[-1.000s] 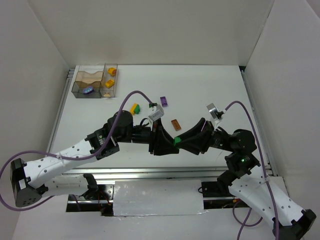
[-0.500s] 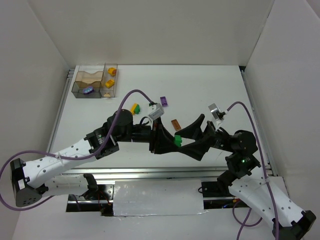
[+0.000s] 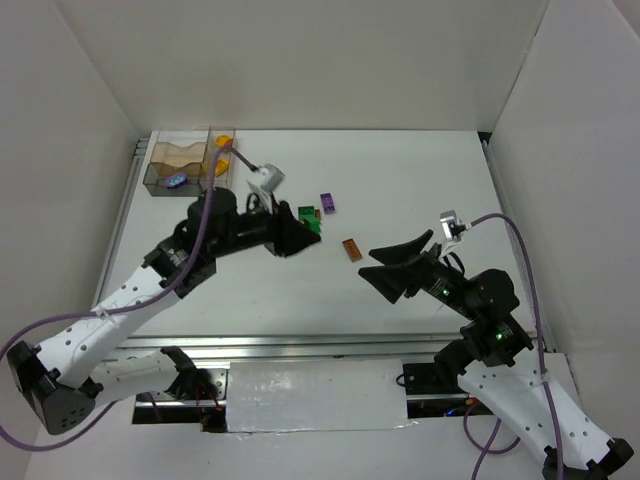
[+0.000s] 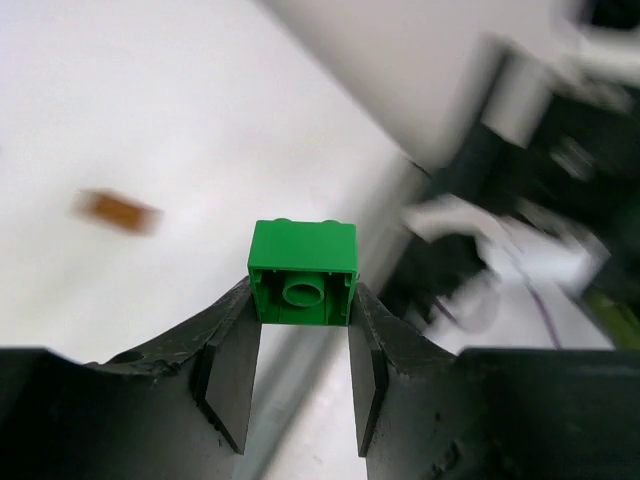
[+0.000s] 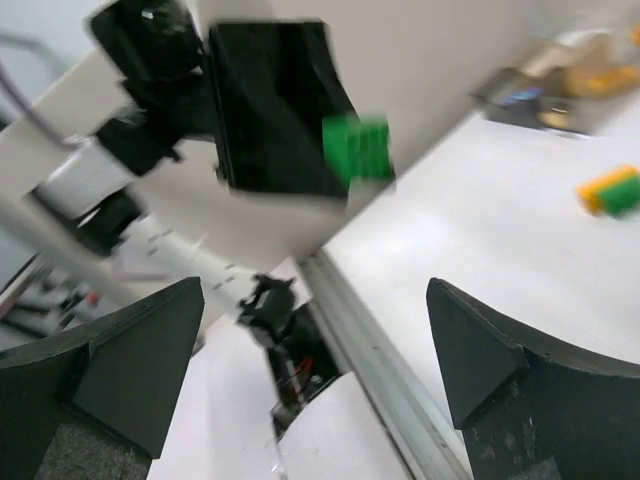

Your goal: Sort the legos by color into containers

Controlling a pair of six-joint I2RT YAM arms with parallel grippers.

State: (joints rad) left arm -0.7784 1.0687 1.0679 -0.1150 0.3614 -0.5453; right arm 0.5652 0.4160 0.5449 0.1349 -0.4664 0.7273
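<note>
Since my right claw spread and withdrew, my left claw alone pinches the green plastic brick, handover done.

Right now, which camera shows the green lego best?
The left wrist view: the green lego sits close and sharp, clamped in the left gripper. The top external view shows only a small green speck; the right wrist view shows it blurred.

The left arm and right arm have white links, black joints, purple cables and black fingers.
</note>
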